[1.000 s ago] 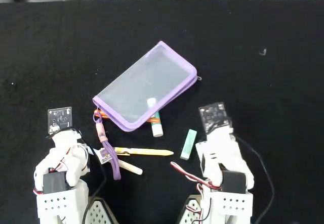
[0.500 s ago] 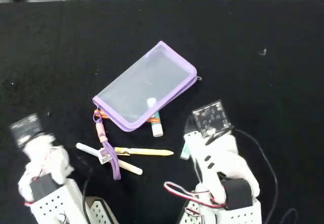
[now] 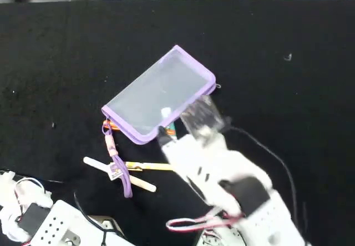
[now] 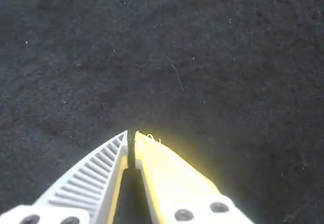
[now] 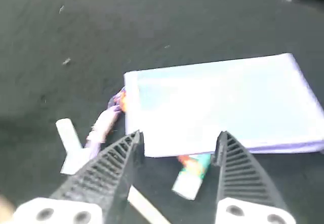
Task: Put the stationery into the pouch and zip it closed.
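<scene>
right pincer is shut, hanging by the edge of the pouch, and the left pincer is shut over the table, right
No: the right pincer is open, not shut. The right wrist view shows its jaws spread apart by the edge of the pouch. The left pincer is shut over the table, as you said.

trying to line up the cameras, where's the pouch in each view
high view: the pouch lies slanted near the middle of the black table.
right wrist view: the pouch lies flat just beyond the open right gripper.
left wrist view: the shut left gripper faces black table.
shared landmark: the purple strap at the pouch's corner.
</scene>
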Robot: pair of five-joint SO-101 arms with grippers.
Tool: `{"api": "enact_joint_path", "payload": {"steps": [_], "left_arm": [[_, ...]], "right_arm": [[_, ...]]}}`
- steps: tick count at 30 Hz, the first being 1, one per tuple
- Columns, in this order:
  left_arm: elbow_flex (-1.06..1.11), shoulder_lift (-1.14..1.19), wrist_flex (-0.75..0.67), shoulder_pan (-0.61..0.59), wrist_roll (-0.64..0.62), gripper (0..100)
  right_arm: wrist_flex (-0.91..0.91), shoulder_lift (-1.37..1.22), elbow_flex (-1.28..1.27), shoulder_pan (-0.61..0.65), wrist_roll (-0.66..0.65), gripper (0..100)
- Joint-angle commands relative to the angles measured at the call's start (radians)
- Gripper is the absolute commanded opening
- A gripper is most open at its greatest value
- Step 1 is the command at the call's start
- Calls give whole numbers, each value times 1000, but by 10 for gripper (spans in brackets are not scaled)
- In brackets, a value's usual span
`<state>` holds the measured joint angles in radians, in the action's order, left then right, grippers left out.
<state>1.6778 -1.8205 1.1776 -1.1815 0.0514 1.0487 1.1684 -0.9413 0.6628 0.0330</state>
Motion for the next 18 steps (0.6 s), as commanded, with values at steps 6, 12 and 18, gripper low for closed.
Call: {"api": "enact_joint_path", "payload": {"steps": [6, 12, 18], "left_arm": [[22, 0, -15, -15, 6, 30], [22, 0, -15, -15, 6, 30], [22, 0, -15, -15, 6, 30]], "right_arm": [[212, -688, 615, 172, 14, 230], [414, -972, 878, 296, 14, 230], [394, -1084, 909, 311, 14, 230]]}}
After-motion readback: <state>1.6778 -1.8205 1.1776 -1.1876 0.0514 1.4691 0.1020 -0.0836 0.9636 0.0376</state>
